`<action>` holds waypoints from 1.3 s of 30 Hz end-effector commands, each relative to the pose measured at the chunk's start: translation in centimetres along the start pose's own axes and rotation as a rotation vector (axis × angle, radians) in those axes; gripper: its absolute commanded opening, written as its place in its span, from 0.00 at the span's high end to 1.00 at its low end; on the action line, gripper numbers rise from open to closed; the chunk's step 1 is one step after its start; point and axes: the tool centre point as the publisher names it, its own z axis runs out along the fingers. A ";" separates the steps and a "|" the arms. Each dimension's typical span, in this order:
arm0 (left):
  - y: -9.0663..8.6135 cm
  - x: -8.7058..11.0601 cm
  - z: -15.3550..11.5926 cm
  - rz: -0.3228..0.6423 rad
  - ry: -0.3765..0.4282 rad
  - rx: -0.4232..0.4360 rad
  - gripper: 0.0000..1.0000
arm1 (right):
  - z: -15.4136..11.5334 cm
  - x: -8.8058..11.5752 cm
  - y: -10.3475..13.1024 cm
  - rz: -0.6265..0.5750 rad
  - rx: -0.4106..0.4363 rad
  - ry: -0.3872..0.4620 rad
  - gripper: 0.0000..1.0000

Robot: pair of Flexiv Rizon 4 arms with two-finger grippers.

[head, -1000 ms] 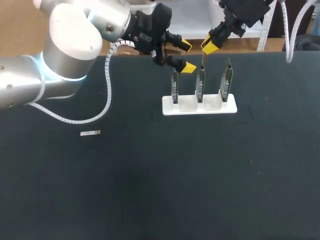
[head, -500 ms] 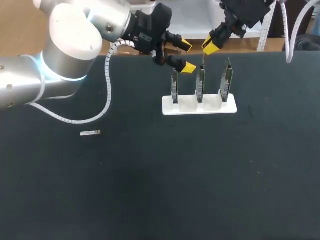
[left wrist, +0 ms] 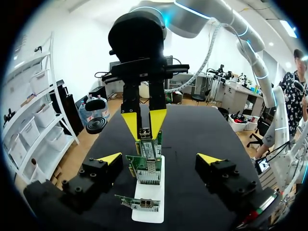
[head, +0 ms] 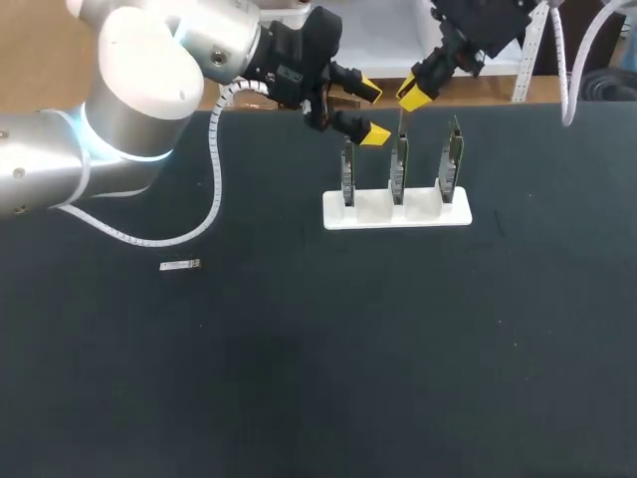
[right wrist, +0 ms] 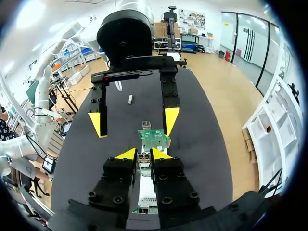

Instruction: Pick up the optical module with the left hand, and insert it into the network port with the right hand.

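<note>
Your right gripper [right wrist: 143,154] is closed on the small silver optical module [left wrist: 144,133], whose long axis stands upright, pointing down at the middle card's network port [left wrist: 147,150]. Your left gripper [head: 371,113] is wide open, holding nothing.

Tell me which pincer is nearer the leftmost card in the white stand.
Left. The left pincer hangs open over that card; the right pincer, shut on the optical module, is further along the stand.
</note>
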 end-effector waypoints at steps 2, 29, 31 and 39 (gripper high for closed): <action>0.2 -0.1 0.0 -0.002 0.006 0.004 0.00 | 0.2 0.0 -0.1 0.005 -0.002 -0.005 1.00; 0.2 -0.1 0.0 -0.002 0.006 0.004 0.00 | 0.1 0.0 0.5 0.002 0.003 0.039 1.00; 0.2 -0.1 0.0 -0.002 0.006 0.004 0.00 | 0.1 0.1 0.5 0.002 0.002 0.040 1.00; 0.2 -0.1 0.0 -0.002 0.006 0.004 0.00 | 0.1 0.1 0.5 0.004 0.005 0.037 1.00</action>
